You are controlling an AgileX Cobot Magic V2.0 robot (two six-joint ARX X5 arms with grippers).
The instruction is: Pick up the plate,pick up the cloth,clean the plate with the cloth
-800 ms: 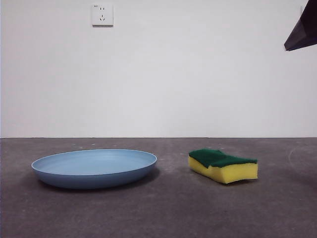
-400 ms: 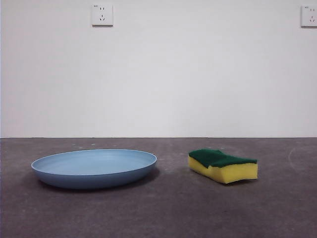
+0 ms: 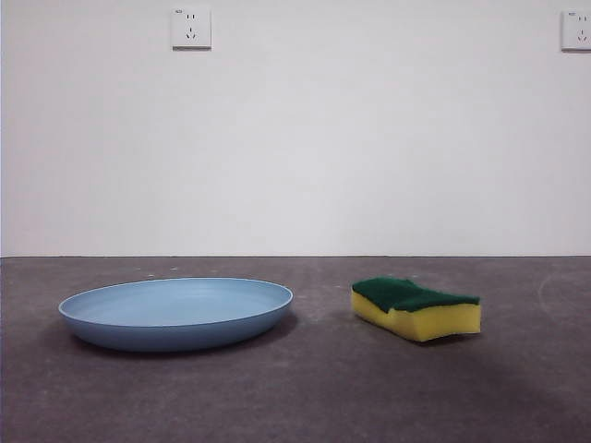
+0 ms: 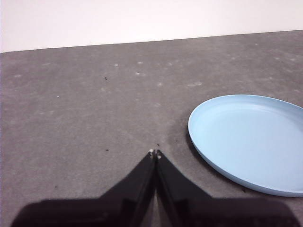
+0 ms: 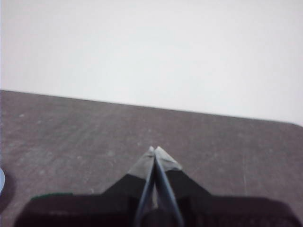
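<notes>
The light-blue plate [image 3: 175,312] lies flat on the dark table at the left of the front view. The cloth [image 3: 416,307], a yellow sponge with a green scouring top, rests to its right, a gap between them. Neither arm shows in the front view. In the left wrist view my left gripper [image 4: 155,152] is shut on nothing, above bare table, with the plate [image 4: 251,142] off to one side. My right gripper [image 5: 154,149] is shut and empty too, over bare table; a thin green edge of the cloth [image 5: 53,194] peeks out beside its body.
A white wall stands behind the table, with one socket [image 3: 190,28] at upper left and another [image 3: 576,29] at upper right. The table's far edge [image 3: 295,257] runs along the wall. Dark table surface [image 3: 323,388] spreads in front of both objects.
The black arm tip at the upper right corner of the front view has moved out of view, uncovering the right wall socket. Plate and cloth have stayed put.
</notes>
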